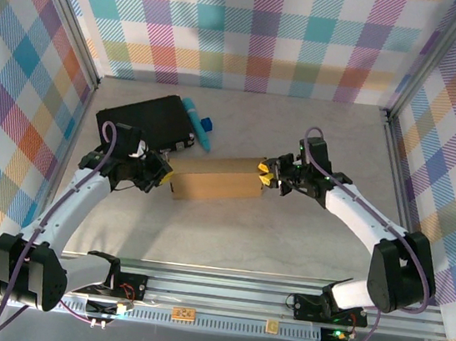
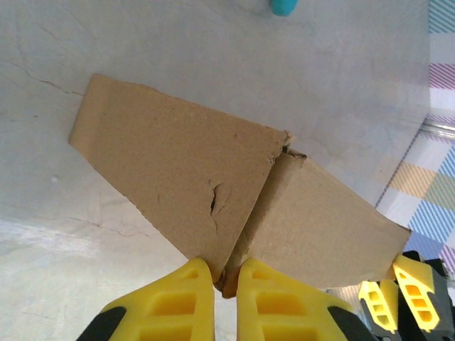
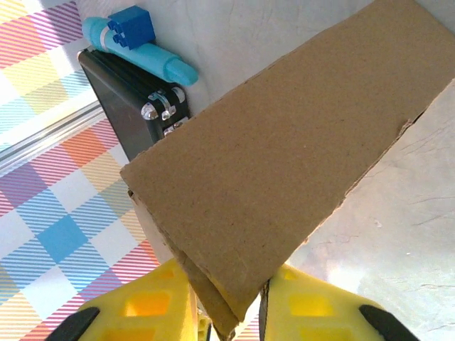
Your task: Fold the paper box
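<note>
- The black case (image 1: 144, 122) lies flat at the far left of the desk (image 1: 284, 254). Its near right corner is close to the box's left end.
- The left hand (image 1: 162, 177) reaches in from the left. In its wrist view the two yellow fingers (image 2: 190, 302) stand almost together, nipping the thin near edge of the cardboard between them.
- A teal tube-shaped thing (image 1: 196, 124) lies along the case's right side, with a small blue block (image 1: 207, 122) just beside it.
- The paper box (image 1: 217, 179) sits mid-desk, between the two hands. It is long, brown and folded up, with panels at an angle to each other, running left to right with its right end a little farther back. The left wrist view shows one panel overlapping another, with a short tear (image 2: 213, 199) in the upper panel.
- The right hand (image 1: 266, 175) meets the box's right end. In its own wrist view the yellow fingers (image 3: 146, 309) sit on either side of a cardboard corner, closed down onto it and pinching it.
</note>
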